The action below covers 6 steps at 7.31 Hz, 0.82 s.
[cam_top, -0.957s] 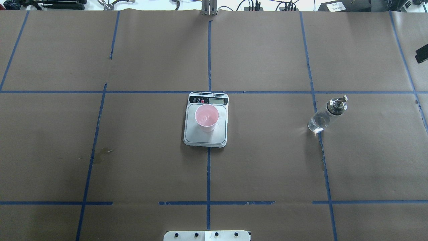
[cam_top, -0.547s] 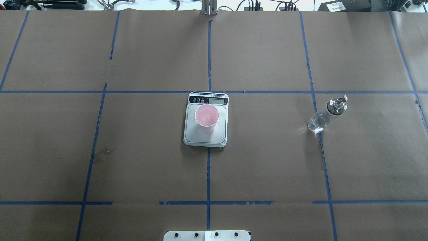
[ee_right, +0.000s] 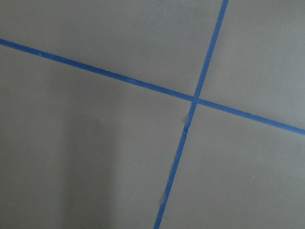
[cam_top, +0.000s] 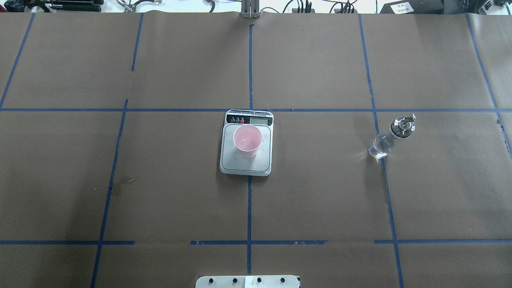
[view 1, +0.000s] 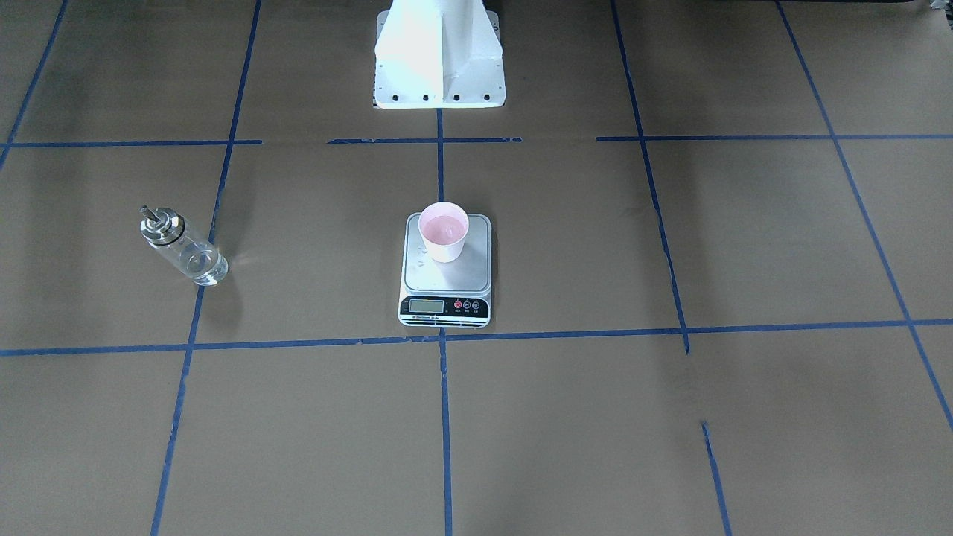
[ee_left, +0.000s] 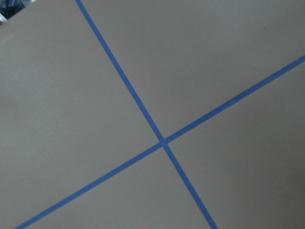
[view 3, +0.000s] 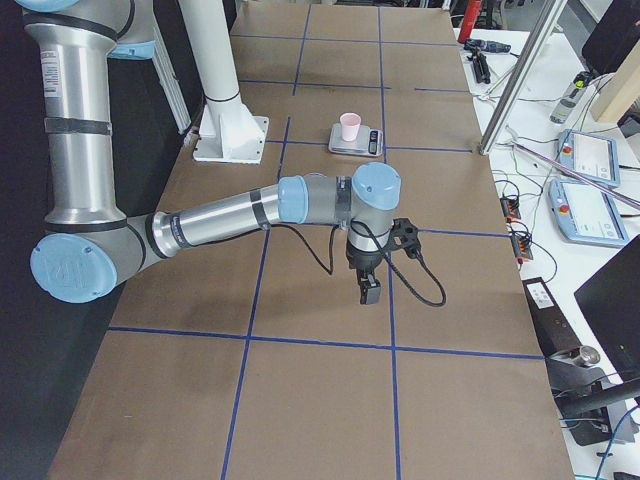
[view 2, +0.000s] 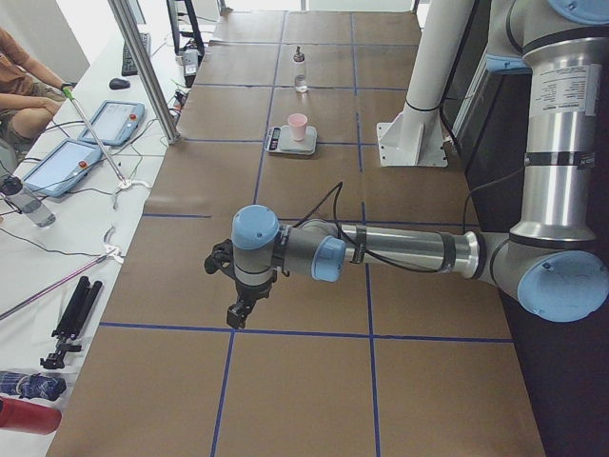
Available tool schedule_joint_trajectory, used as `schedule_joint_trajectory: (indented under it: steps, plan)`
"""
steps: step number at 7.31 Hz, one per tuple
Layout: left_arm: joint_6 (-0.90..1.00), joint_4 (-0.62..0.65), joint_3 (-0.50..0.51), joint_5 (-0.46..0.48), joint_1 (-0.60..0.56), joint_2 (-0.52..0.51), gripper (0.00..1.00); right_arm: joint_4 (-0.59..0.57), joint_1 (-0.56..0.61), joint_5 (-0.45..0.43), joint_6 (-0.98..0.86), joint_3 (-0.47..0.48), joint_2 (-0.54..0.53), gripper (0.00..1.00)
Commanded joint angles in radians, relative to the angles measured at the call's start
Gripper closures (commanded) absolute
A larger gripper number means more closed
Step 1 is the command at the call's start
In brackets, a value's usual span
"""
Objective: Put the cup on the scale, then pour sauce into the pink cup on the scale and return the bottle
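On the scale we see the cup, contents unclear. Left gripper, right gripper: we cannot tell whether apart or together.

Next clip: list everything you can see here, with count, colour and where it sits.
cup: one, pale pink, upright on the scale.
scale: one, silver and black, table centre.
bottle: one, clear glass, silver cap, standing on robot's right side, apart from scale.
table: one, brown paper, blue tape grid.
tablets: two, blue-edged, side bench.
operator: one, orange shirt, beside bench.
pedestal: one, white, table's robot edge.
left gripper: one, black, above table's left end.
right gripper: one, black, above table's right end.
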Motion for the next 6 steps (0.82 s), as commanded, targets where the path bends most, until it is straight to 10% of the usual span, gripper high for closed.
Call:
schedule_joint_trajectory:
  steps: [1, 6]
  plan:
    - [0.002, 0.053, 0.049, -0.003, 0.000, 0.014, 0.00, 0.121, -0.004, -0.006, 0.058, -0.120, -0.004, 0.00]
    - [0.003, 0.142, 0.038, -0.014, 0.000, -0.003, 0.00, 0.372, -0.015, 0.000, 0.174, -0.283, -0.007, 0.00]
